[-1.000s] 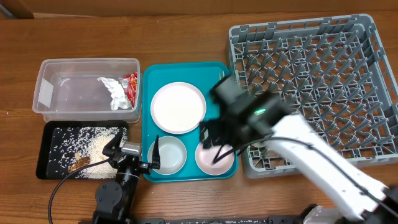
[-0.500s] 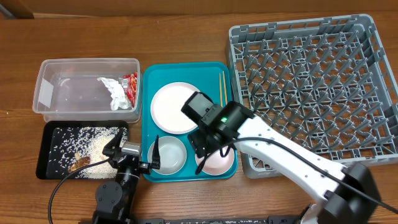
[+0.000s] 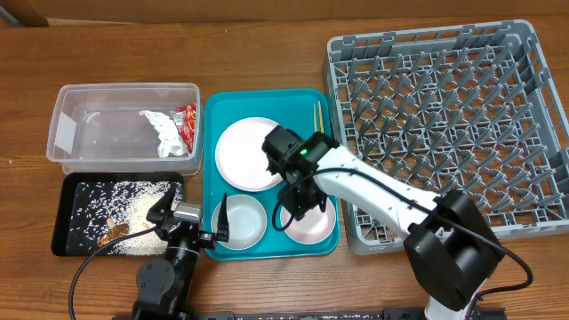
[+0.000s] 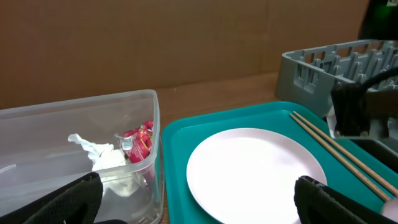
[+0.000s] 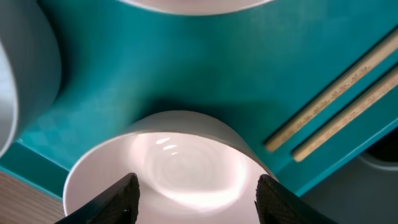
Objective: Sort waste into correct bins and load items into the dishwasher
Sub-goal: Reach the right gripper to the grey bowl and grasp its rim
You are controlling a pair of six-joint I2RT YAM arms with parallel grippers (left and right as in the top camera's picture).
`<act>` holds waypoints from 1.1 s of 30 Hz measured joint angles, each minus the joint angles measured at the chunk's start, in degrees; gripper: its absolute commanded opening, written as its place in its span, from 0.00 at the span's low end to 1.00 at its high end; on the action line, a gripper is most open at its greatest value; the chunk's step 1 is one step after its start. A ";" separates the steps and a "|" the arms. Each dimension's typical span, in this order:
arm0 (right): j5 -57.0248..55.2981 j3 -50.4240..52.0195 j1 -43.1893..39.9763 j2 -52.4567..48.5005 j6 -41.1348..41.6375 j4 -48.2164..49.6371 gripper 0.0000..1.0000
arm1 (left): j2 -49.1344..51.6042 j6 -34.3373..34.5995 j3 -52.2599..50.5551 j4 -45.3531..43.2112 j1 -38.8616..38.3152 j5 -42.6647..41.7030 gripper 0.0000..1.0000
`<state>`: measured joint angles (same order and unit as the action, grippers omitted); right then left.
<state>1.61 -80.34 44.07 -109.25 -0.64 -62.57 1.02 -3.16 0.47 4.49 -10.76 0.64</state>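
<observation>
The right gripper (image 5: 196,198) hangs over the pink bowl (image 5: 168,165) in the front right corner of the teal tray (image 3: 213,111), its jaws spread across much of the bowl (touching it or not, I cannot tell). The left gripper (image 3: 221,223) is wide open and empty beside the white bowl (image 3: 244,220). The plate (image 3: 254,153) and chopsticks (image 3: 317,117) lie on the teal tray. The wrappers (image 3: 169,132) are in the tub (image 3: 116,91) and the rice (image 3: 124,209) in the black tray (image 3: 60,240). The rack (image 3: 444,116) stands to the right.

The right gripper (image 3: 299,207) came down over the pink bowl (image 3: 318,229), jaws narrowing.
</observation>
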 measured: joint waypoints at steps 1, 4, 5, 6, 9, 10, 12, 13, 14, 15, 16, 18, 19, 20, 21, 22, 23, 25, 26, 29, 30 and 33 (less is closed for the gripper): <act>0.52 0.00 -0.59 0.00 -0.72 0.13 0.62 | 0.00 -0.02 0.00 0.00 0.00 0.00 1.00; 3.96 0.00 -2.19 0.00 -3.50 -0.61 0.63 | 0.00 0.00 0.00 0.00 0.00 0.00 1.00; 5.29 0.00 -2.51 0.00 -4.20 -0.94 0.63 | 0.00 0.00 0.00 0.00 0.00 0.00 1.00; 6.82 0.00 -2.71 0.00 -4.74 -1.38 0.64 | 0.00 0.00 0.00 0.00 0.00 0.00 1.00; 10.34 0.00 -2.67 0.00 -5.64 -1.99 0.64 | 0.00 0.00 0.00 0.00 0.00 0.00 1.00; 11.15 0.00 -2.60 0.00 -5.70 -1.99 0.64 | 0.00 0.00 0.00 0.00 0.00 0.00 1.00; 12.46 0.00 -2.40 0.00 -5.64 -1.55 0.63 | 0.00 0.00 0.00 0.00 0.00 0.00 1.00; 13.16 0.00 -2.40 0.00 -5.60 -1.40 0.63 | 0.00 0.00 0.00 0.00 0.00 0.00 1.00; 14.12 0.00 -2.40 0.00 -5.57 -1.75 0.63 | 0.00 -0.02 0.00 0.00 0.00 0.00 1.00; 15.23 -0.02 -2.40 0.00 -5.55 -2.64 0.62 | 0.00 0.00 0.00 0.00 0.00 0.00 1.00; 16.79 -0.02 -2.38 0.00 -5.53 -3.82 0.60 | 0.00 -0.02 0.00 0.00 0.00 0.00 1.00; 19.74 -0.02 -2.40 0.00 -5.31 -4.98 0.57 | 0.00 0.00 0.00 0.00 0.00 0.00 1.00; 21.09 -0.07 -2.40 0.00 -4.87 -5.18 0.53 | 0.00 -0.02 0.00 0.00 0.00 0.00 1.00; 22.01 -0.11 -2.40 0.00 -4.46 -5.16 0.51 | 0.00 0.00 0.00 0.00 0.00 0.00 1.00; 22.91 -0.13 -2.38 0.00 -3.65 -4.85 0.50 | 0.00 0.00 0.00 0.00 0.00 0.00 1.00; 23.58 -0.13 -2.38 0.00 -3.10 -4.46 0.49 | 0.00 0.00 0.00 0.00 0.00 0.00 1.00; 24.20 -0.13 -2.36 0.00 -1.90 -3.76 0.48 | 0.00 0.00 0.00 0.00 0.00 0.00 1.00; 24.90 -0.26 -2.36 0.00 -0.44 -2.80 0.48 | 0.00 -0.02 0.00 0.00 0.00 0.00 1.00; 25.22 -0.55 -2.36 0.00 0.26 -2.49 0.48 | 0.00 -0.02 0.00 0.00 0.00 0.00 1.00; 25.66 -1.81 -2.36 0.00 2.47 -1.62 0.50 | 0.00 0.00 0.00 0.00 0.00 0.00 1.00; 25.70 -2.19 -2.36 0.00 3.28 -0.90 0.53 | 0.00 0.00 0.00 0.00 0.00 0.00 1.00; 26.14 -2.93 -2.29 0.00 6.64 3.30 0.55 | 0.00 0.00 0.00 0.00 0.00 0.00 1.00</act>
<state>27.75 -83.26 41.78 -109.25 6.00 -59.27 1.02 -3.16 0.47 4.49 -10.76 0.64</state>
